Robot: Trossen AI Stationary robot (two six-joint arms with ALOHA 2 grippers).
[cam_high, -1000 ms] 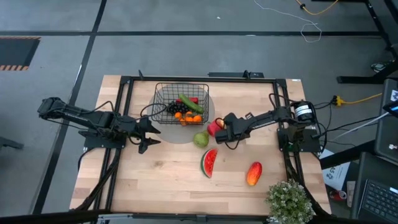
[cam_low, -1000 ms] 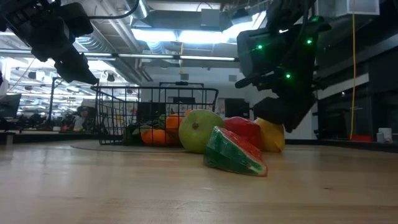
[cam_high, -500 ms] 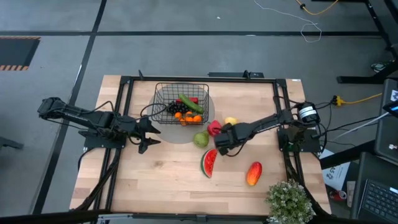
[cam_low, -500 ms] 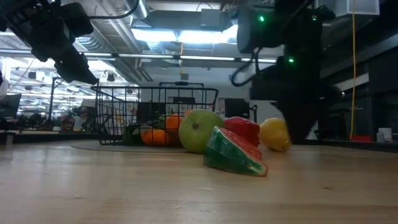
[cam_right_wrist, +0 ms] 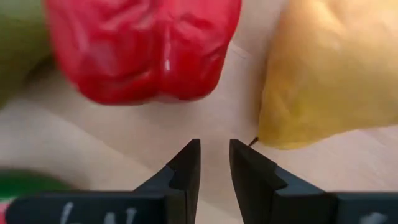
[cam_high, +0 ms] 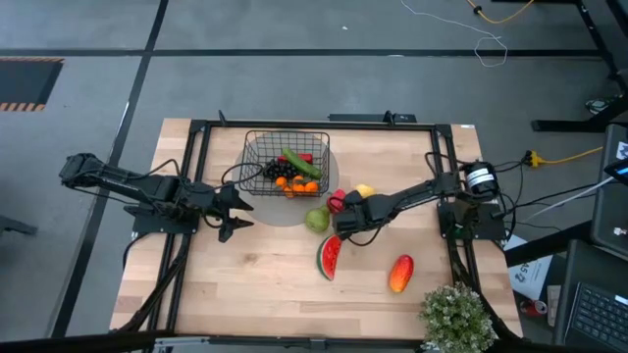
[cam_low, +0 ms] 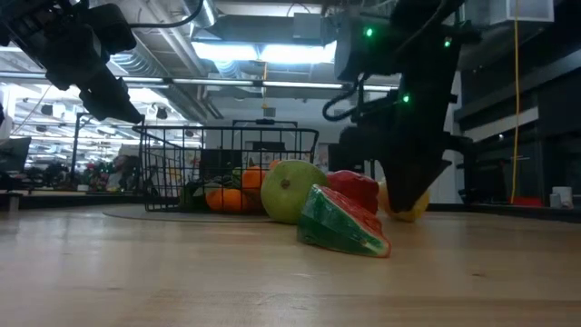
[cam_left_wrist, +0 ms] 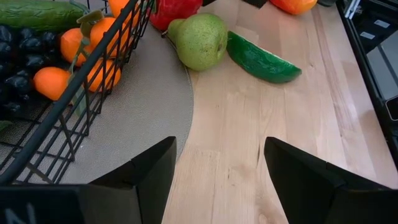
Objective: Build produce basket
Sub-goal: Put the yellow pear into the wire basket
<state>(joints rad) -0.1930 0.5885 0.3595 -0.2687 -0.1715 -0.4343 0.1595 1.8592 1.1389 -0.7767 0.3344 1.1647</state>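
Note:
The black wire basket (cam_high: 287,162) stands on a round grey mat and holds a cucumber (cam_high: 299,161), oranges and dark grapes. On the table to its right lie a green pear (cam_high: 316,220), a red fruit (cam_high: 338,202), a yellow fruit (cam_high: 364,191), a watermelon slice (cam_high: 330,257) and an orange-red mango (cam_high: 400,274). My right gripper (cam_high: 345,224) points down just on the near side of the red fruit (cam_right_wrist: 143,50) and the yellow fruit (cam_right_wrist: 336,68). Its fingers (cam_right_wrist: 214,155) are shut to a narrow slit and hold nothing. My left gripper (cam_high: 238,208) waits open, left of the pear (cam_left_wrist: 199,40).
A potted leafy plant (cam_high: 456,314) stands at the table's near right corner. A black frame (cam_high: 196,196) runs along the table's edges. Bare wood lies along the near side, left of the watermelon slice (cam_left_wrist: 261,59).
My right gripper has moved from over the yellow fruit toward the table's near edge and a little to the left, and it has come lower. The yellow fruit now shows uncovered on the table beside the red fruit.

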